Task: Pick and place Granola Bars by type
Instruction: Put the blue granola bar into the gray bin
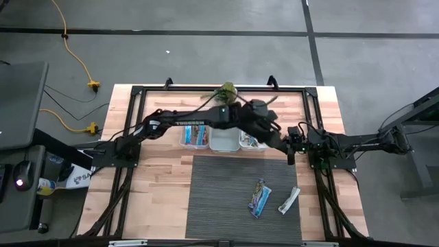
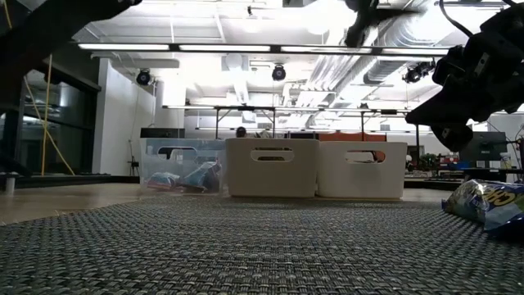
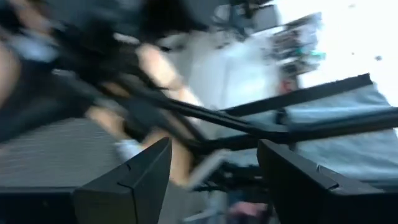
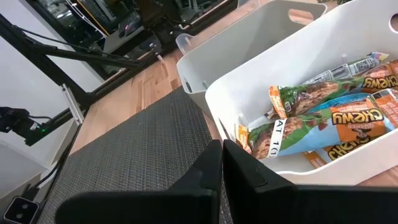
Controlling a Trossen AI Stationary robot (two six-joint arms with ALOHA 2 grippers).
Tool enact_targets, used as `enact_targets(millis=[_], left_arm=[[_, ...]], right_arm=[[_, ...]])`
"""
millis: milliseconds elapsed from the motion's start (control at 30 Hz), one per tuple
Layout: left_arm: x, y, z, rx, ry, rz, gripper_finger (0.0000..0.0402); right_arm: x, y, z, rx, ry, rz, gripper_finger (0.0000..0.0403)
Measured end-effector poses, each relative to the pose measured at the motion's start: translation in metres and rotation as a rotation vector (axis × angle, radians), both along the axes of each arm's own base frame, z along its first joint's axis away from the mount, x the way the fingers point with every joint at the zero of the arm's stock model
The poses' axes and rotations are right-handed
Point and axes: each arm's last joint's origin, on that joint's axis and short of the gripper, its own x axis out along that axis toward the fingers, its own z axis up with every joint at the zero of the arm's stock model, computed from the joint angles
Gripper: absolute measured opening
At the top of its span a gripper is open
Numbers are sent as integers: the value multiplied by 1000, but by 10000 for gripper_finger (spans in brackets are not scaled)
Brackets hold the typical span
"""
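Three bins stand in a row at the mat's far edge. The clear left bin (image 1: 195, 136) holds blue Granola Bars (image 2: 182, 176). The middle bin (image 1: 223, 140) looks white inside. The right bin (image 1: 252, 142) holds orange-brown bars (image 4: 323, 118). On the mat (image 1: 226, 206) lie a blue bar (image 1: 259, 199) and a white-silver bar (image 1: 289, 201). My left gripper (image 3: 214, 180) is raised over the right bin's right end (image 1: 276, 134), open, with nothing between its fingers. My right gripper (image 4: 222, 168) waits shut near the table's right edge (image 1: 291, 154).
A small green plant (image 1: 228, 90) stands at the table's far edge behind the bins. The blue bar (image 2: 491, 201) shows at the right of the low view. Bare mat lies to the left of the two loose bars.
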Motion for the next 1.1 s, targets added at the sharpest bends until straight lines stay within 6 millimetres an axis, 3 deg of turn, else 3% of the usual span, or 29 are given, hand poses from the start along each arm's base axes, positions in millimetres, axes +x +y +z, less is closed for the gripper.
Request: enact_targets(millis=[267,467,733,933,1100], left_arm=[[1,-61,7,-64,-55,-51,236],[0,-98,23,-72,-219,-36,236],[-3,-110,14,51,-168,22,236],[-7,-127,8,285,-173,62,236],[-15,-139,-6,339,-3,172,236]], right_arm=[[0,0,0,0,0,0,0],[0,0,0,0,0,0,0],[0,0,0,0,0,0,0],[0,0,0,0,0,0,0],[0,0,0,0,0,0,0]])
